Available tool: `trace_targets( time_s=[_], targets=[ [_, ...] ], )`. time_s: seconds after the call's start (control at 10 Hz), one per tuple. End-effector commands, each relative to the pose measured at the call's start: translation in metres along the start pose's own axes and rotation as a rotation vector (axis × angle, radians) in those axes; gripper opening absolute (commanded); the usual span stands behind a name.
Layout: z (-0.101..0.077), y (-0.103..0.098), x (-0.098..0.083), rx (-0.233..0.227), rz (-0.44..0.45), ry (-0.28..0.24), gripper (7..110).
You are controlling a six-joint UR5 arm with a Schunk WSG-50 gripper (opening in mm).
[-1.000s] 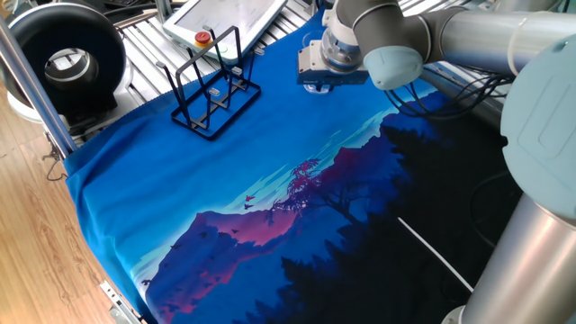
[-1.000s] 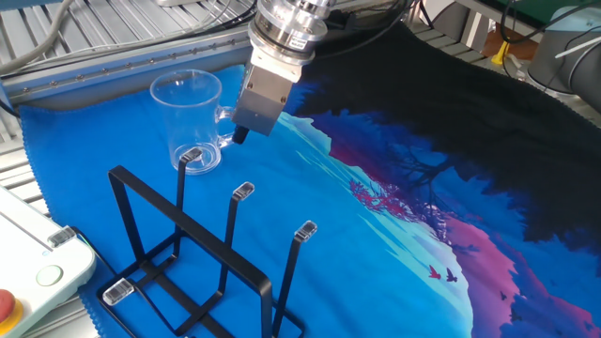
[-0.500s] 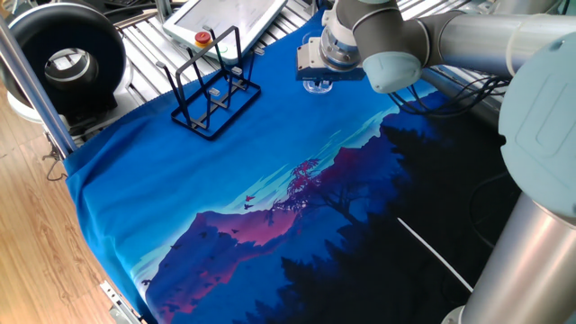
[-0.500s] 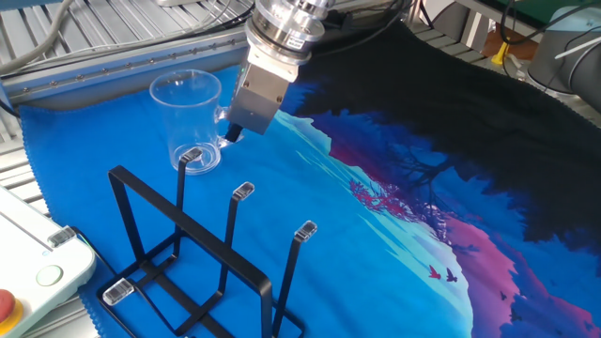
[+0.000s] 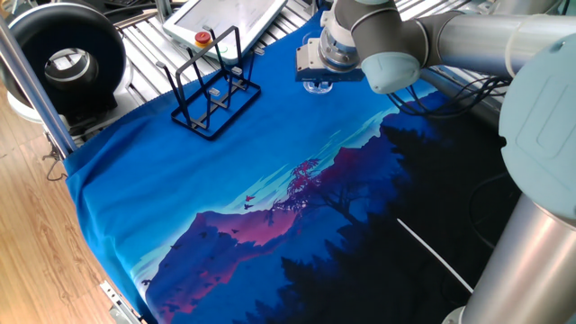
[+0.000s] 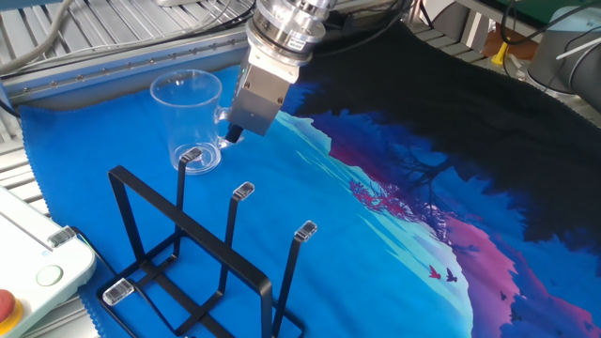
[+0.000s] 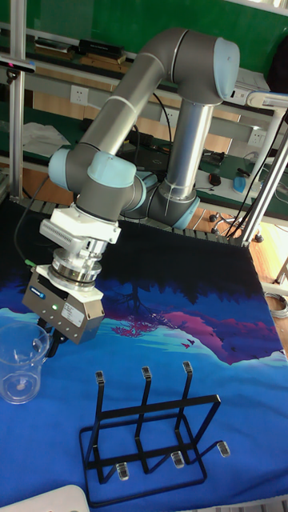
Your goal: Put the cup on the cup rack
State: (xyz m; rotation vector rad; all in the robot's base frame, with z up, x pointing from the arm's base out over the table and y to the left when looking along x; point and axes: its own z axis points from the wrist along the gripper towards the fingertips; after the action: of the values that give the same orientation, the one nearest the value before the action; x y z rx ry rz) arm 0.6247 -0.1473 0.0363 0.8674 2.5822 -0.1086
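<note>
While the two-finger gripper (image 6: pixel 233 134) sits low beside the small clear plastic cup (image 6: pixel 192 122), its fingertips reach in at what looks like a small handle on the cup's side, so I judge the grasping step to be in hand. Whether the jaws have closed on that handle I cannot tell; the gripper body hides them in the view from above, and the other two views do not settle it. The cup stands upright on the blue printed cloth (image 6: pixel 376 244), near the far edge of the table, not lifted.

The black thin-wire cup rack (image 6: pixel 202 263) with tall upright prongs stands near the cup but apart from it, all prongs free. If the grip proves secure, the next move calls for lifting the cup clear of the cloth, turning it mouth-down and lowering it over one prong without knocking the light rack.

From the one fixed view, the cup (image 5: pixel 315 86) is almost wholly covered by the gripper (image 5: pixel 317 83). In the tall fixed view, the cup (image 7: pixel 19 362) is cut off by the left edge.
</note>
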Motion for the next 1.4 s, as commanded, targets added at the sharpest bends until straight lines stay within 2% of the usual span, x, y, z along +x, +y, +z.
trace_targets(
  time_s=[0.0,0.5,0.7,0.8,0.9,1.0,1.3],
  targets=[
    [0.0,-0.003,0.002,0.006,0.012,0.014,22],
    [0.0,0.0,-0.009,-0.006,0.007,-0.021,22],
    [0.001,-0.003,-0.004,0.008,0.008,-0.002,22],
    [0.001,-0.009,0.001,0.033,0.007,0.021,22],
    [0.001,-0.011,0.001,0.042,0.004,0.021,22],
    [0.001,-0.01,0.0,0.038,0.005,0.019,7],
    [-0.002,-0.006,-0.006,0.028,0.004,0.005,7]
  ],
)
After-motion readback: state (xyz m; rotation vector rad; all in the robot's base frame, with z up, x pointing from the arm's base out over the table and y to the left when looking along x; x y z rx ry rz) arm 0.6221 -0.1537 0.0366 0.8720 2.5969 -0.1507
